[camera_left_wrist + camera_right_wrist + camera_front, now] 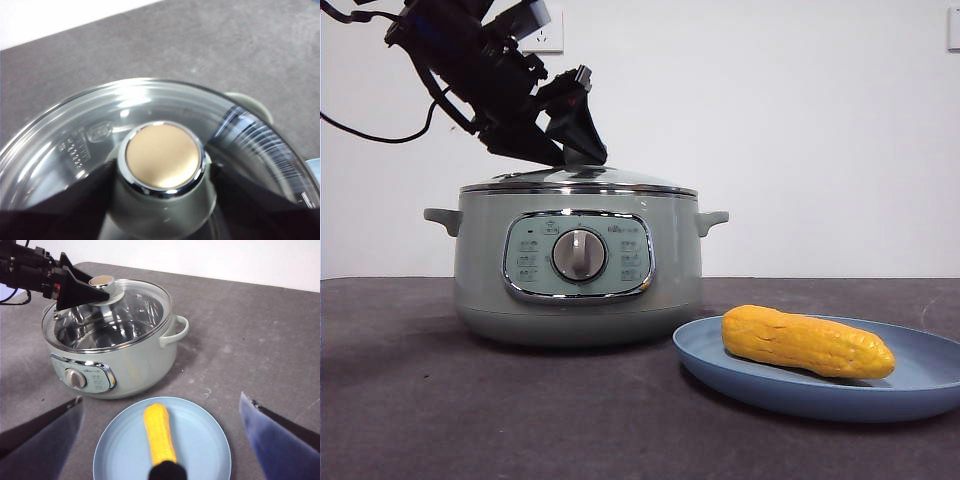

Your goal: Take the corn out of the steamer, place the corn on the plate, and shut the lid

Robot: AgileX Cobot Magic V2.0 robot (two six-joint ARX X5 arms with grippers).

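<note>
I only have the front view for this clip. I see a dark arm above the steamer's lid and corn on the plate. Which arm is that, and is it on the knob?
Observer: It is the left gripper; its jaws sit on either side of the lid's knob.
Operator: Anything inside the steamer?
Observer: The right wrist view shows bare metal through the glass.
Operator: Where is the right gripper?
Observer: Open, above the plate, the corn lying well below its spread jaws.

Even bright light w/ soft shadows, glare on lid, near jaws blurred in wrist views.
</note>
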